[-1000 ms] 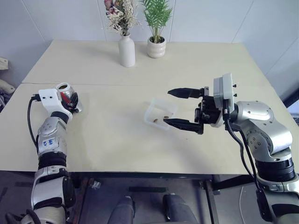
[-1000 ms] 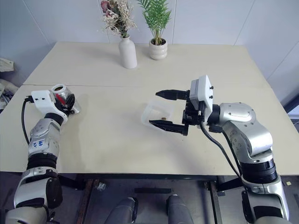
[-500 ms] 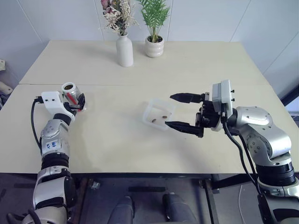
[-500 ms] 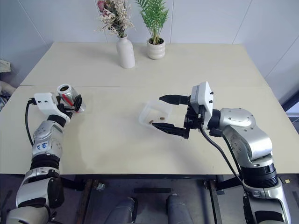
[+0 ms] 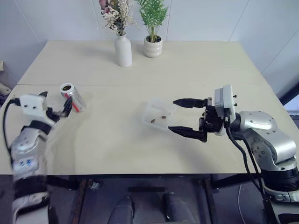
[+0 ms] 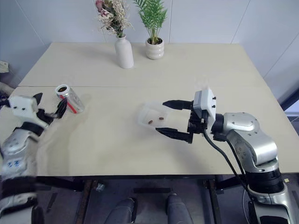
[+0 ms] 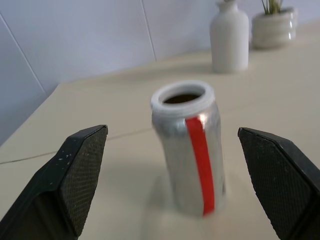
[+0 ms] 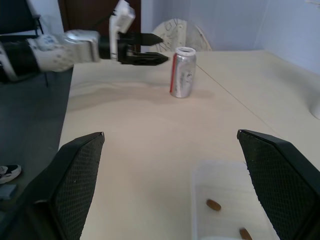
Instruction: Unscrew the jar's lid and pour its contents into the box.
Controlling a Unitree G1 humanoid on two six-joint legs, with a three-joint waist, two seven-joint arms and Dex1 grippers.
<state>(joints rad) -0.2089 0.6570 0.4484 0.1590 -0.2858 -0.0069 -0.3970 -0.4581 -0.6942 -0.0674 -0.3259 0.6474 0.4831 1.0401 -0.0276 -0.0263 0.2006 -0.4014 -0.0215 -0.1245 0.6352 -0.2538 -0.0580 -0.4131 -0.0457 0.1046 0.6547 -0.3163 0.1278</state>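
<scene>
Counting two pieces [image 8: 213,204] (one box [image 5: 148,112])

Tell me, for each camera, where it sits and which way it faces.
Left and right eye views: on the head, looking forward and down over the table; both arms show.
Left wrist view: on the left wrist, facing the jar between its open end effector.
Right wrist view: on the right wrist, facing the box, with the left end effector beyond.
Both wrist views share the jar.
</scene>
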